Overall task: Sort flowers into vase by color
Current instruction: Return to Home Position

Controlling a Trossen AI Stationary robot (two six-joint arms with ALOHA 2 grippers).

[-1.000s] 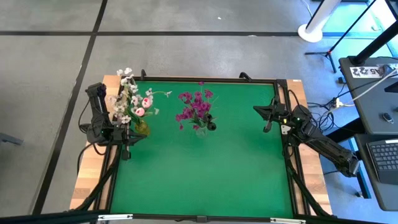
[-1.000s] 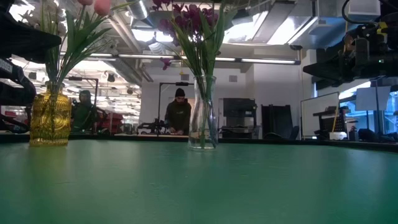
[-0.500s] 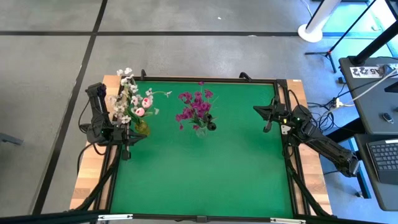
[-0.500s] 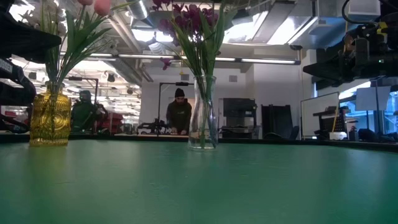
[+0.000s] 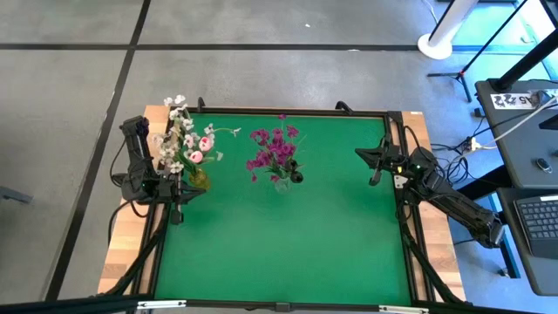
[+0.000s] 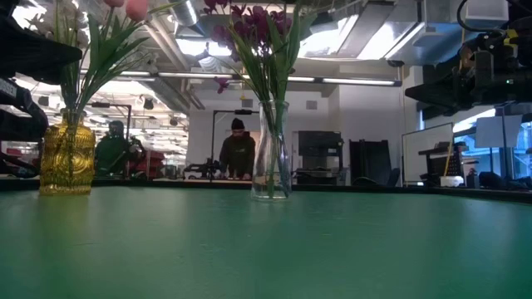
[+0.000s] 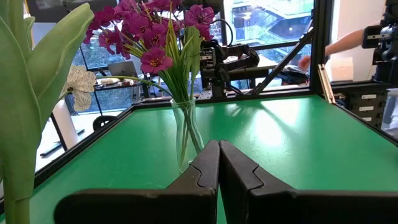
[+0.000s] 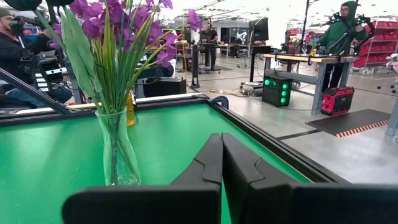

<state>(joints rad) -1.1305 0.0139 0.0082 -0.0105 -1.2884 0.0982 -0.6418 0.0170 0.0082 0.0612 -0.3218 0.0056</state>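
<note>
Two vases stand upright on the green desk point(image 5: 288, 253), both in its far half.

L arm point(image 5: 138, 166) sits at the desk's left edge. The left end effector point(image 7: 219, 146) is narrow: fingers point(image 7: 202, 171) pressed flat together w/ nothing between them. It hangs just beside the yellow vase point(image 5: 199, 180) and points across at the other vase.

Yellow vase is near the far-left corner and holds the white and pink flowers point(image 5: 185, 139) on green stems. The blooms fan out above it toward that corner. In the low view their heads run off the top.

Right of it, clearly apart and approx mid-desk toward the far edge, is the clear vase point(image 5: 281, 183). It holds the purple flowers point(image 5: 275, 150), stems bunched in the neck, heads spread above.

R arm point(image 5: 445, 202) sits at the right edge. The right end effector point(image 8: 221, 143) is over the desk's right side, well apart from the clear vase and aimed at it. It too is pinched narrow and empty.

Beyond the desk, low view shows a person point(image 6: 238, 149) in dark top standing in the room, and a 2nd person point(image 6: 110, 151) behind the yellow vase.
</note>
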